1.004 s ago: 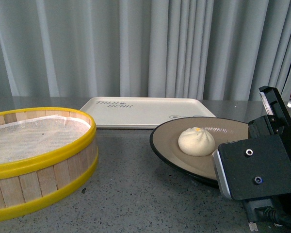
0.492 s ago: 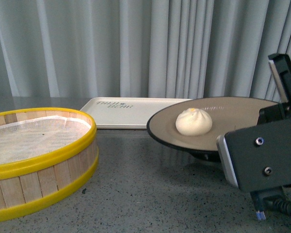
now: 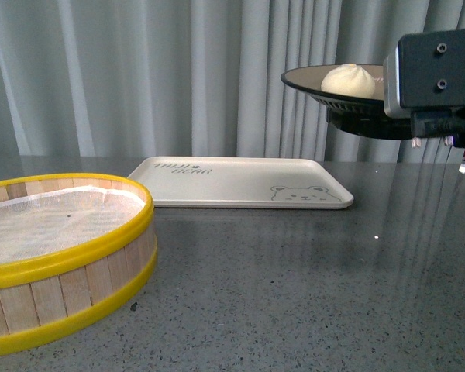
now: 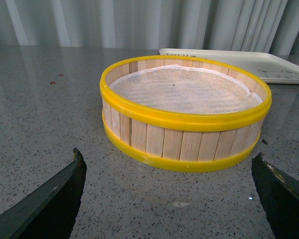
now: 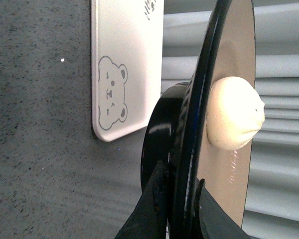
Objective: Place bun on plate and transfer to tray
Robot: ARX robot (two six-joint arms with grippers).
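Note:
The white bun [image 3: 348, 80] sits on the black-rimmed plate [image 3: 310, 84], which is held high in the air at the right, above and to the right of the cream tray [image 3: 236, 181] with its bear drawing. My right gripper [image 5: 178, 186] is shut on the plate's rim [image 5: 187, 149]; the bun [image 5: 235, 114] and the tray [image 5: 124, 64] also show in the right wrist view. My left gripper [image 4: 169, 167] is open and empty, low over the table in front of the steamer basket [image 4: 184, 112].
The yellow-rimmed wooden steamer basket [image 3: 58, 256], lined with white cloth, stands at the front left. Grey speckled tabletop [image 3: 294, 287] lies between basket and tray. Grey curtains hang behind.
My right gripper has lifted the plate with the bun from near the table up high and to the right. The tray's bear drawing is now uncovered.

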